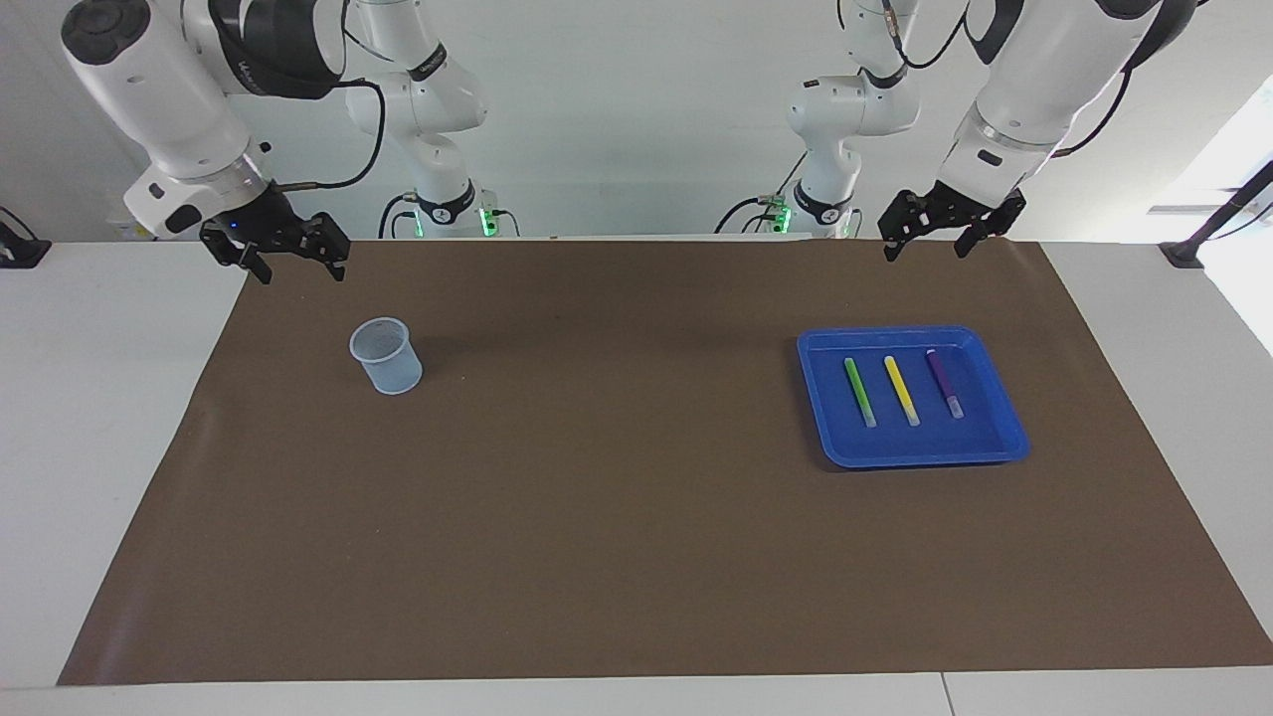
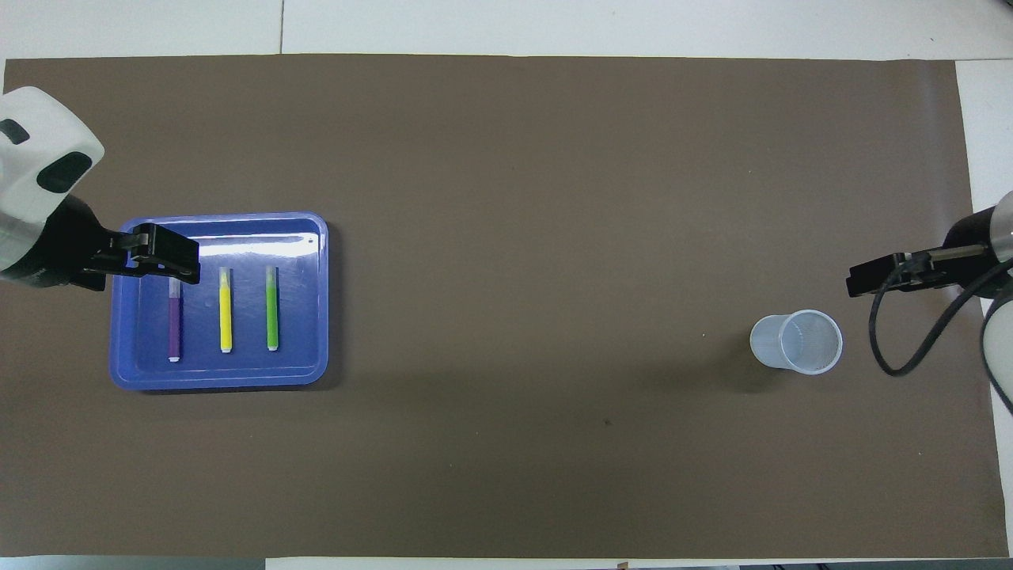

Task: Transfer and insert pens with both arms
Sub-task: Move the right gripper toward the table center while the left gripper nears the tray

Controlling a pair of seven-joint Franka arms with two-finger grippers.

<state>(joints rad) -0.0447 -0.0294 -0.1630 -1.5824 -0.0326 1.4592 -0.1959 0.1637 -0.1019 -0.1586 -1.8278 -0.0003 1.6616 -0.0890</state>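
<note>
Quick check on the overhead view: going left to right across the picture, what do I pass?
left gripper, open → purple pen → yellow pen → green pen, all in the blue tray → clear cup → right gripper, open.
</note>
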